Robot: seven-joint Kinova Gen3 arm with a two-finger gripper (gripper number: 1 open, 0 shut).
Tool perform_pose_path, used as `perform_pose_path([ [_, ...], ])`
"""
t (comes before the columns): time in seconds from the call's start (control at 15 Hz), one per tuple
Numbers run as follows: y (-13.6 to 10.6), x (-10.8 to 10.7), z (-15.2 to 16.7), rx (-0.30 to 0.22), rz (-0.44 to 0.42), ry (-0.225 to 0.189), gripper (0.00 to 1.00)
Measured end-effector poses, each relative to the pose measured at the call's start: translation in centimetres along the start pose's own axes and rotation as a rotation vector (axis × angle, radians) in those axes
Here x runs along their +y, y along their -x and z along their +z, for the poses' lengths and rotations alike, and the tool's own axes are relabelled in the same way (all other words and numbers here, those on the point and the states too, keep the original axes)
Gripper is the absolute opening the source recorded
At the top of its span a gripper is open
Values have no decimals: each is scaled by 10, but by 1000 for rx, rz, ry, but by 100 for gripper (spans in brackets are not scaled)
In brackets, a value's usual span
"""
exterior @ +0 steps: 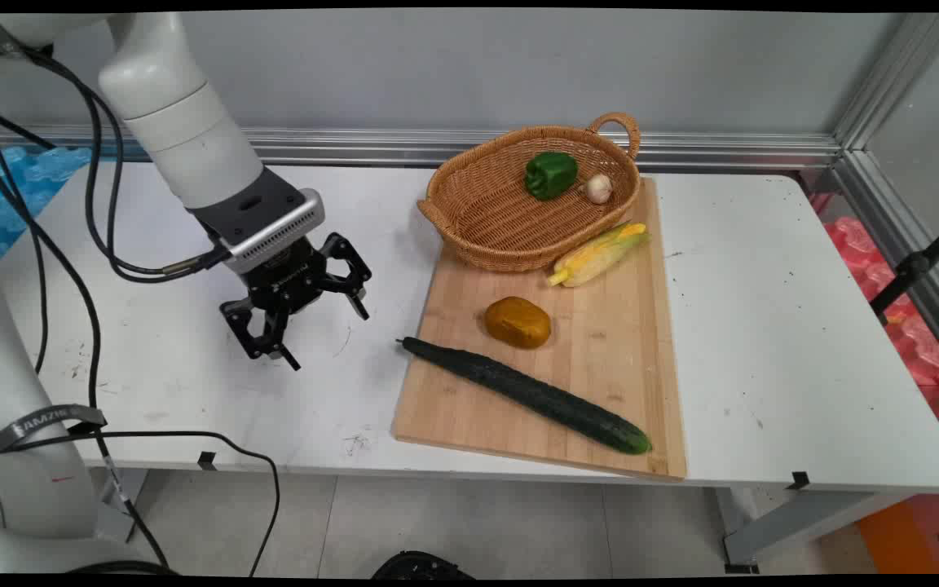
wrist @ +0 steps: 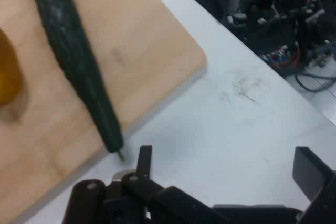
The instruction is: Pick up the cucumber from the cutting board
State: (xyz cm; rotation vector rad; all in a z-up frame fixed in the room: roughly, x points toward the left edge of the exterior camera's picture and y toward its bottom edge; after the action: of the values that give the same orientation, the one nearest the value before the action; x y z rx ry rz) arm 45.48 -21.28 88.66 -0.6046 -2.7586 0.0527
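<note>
My black gripper [exterior: 329,338] hangs open over the bare white table [exterior: 176,359], just left of the wooden cutting board [exterior: 600,359], with nothing between its fingers. A long dark green cucumber [exterior: 526,393] lies slantwise on the board, its stem end sticking out over the board's left edge, nearest to my fingers. In the hand view the cucumber [wrist: 73,56] runs down to a tip close to my left finger [wrist: 144,161], and the gripper [wrist: 226,166] is empty. An orange-brown potato [exterior: 517,322] sits on the board above the cucumber.
A wicker basket [exterior: 494,220] on the board's far end holds a green pepper [exterior: 551,174] and a garlic bulb [exterior: 597,188]. A corn cob [exterior: 597,253] in its husk lies beside the basket. Black cables [exterior: 94,244] hang from the arm at left.
</note>
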Motion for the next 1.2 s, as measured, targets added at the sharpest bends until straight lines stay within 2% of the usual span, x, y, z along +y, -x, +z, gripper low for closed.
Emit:
perform_pose_path([
  [0.33,-13,-14,9,24,-70,-33,100],
  [0.73,-44,-46,33,77,-163,-74,100],
  [1.2,-79,-83,83,109,-252,-94,100],
])
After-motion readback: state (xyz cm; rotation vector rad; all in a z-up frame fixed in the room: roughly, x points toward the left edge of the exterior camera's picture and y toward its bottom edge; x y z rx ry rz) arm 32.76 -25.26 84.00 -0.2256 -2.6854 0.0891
